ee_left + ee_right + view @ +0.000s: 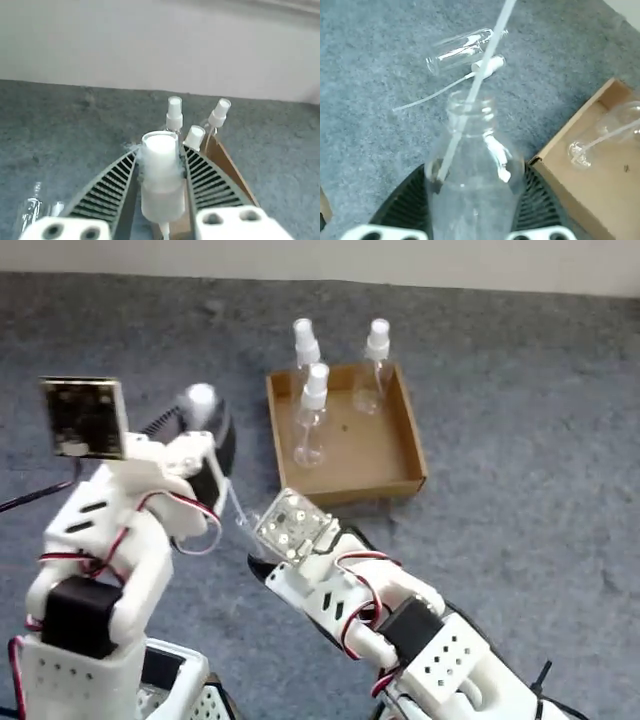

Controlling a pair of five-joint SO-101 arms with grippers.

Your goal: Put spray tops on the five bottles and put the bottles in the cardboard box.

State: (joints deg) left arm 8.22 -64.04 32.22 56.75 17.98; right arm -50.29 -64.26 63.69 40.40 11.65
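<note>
While our right gripper (475,172) is clamped round the body of a clear plastic bottle (470,120), which sits deep between its black ribbed jaws, our left gripper (160,152) pinches a white spray top (160,185) by its head. That top's thin white dip tube (497,30) runs down through the open neck, but the head sits well clear of the rim, so we judge this fourth cap as not yet seated.

Farther out on the grey carpet (380,60) a bare clear bottle (462,47) lies on its side. Just beside it is a loose white spray top (490,64) with its tube. We take these as the fifth pair, untouched.

Beyond, the shallow brown cardboard box (350,485) holds three capped clear bottles (310,430), standing upright. Two bottles are left to cap and box.
</note>
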